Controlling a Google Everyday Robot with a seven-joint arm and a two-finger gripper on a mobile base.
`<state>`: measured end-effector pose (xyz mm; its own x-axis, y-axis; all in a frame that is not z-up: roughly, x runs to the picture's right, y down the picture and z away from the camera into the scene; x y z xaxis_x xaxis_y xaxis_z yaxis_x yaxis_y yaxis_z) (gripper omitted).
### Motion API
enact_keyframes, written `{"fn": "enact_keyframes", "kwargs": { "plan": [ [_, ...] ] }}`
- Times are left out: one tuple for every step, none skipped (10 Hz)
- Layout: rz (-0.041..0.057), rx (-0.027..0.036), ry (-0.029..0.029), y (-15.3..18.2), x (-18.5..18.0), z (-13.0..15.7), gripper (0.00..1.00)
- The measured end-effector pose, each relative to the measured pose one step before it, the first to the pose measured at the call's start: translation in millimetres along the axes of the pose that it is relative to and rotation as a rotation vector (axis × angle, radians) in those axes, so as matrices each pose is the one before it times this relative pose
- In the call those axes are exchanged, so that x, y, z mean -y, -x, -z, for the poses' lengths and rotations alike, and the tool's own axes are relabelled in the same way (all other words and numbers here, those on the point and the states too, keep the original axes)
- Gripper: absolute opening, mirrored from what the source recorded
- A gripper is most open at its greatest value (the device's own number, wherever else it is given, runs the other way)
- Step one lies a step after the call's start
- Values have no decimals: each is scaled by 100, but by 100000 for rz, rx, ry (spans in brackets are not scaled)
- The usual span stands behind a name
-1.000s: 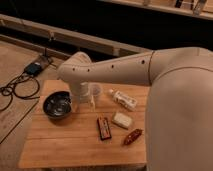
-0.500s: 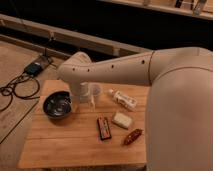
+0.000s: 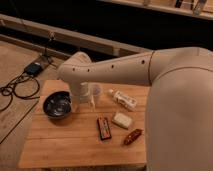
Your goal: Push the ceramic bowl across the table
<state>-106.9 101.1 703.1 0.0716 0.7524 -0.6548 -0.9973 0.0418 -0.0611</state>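
The dark, glossy ceramic bowl (image 3: 57,104) sits on the left part of the tan wooden table (image 3: 65,145). My white arm reaches in from the right, bends above the table's back edge and points down. The gripper (image 3: 81,100) hangs just right of the bowl. I cannot tell whether it touches the bowl. A small translucent white cup (image 3: 95,91) stands just right of the gripper.
A white packet (image 3: 123,99) lies at the back right of the table. A white bar (image 3: 122,120), a dark bar (image 3: 103,128) and a reddish snack (image 3: 132,136) lie in the middle right. Cables (image 3: 15,90) and a blue device (image 3: 34,67) lie on the floor to the left.
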Motion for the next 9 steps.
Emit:
{"fn": "enact_keyframes", "kwargs": {
  "plan": [
    [15,-6,-5,-3,-7,-1,65],
    [4,6,-67,-5,-29,-7,65],
    [-940,563,-1021,318,123,-57,65],
    [-875,1052,-1841,532,-253,-220,65],
    [-1194,1542,-1720,651,-702,-306,65],
    [-1579,1443,-1432,595,-674,-297,65],
    [-2450,1710,-1356,689,-1042,-465,65],
    [-2277,1226,-685,448,-999,-417,65],
    [-3122,907,-686,274,-1104,-576,65]
  ]
}}
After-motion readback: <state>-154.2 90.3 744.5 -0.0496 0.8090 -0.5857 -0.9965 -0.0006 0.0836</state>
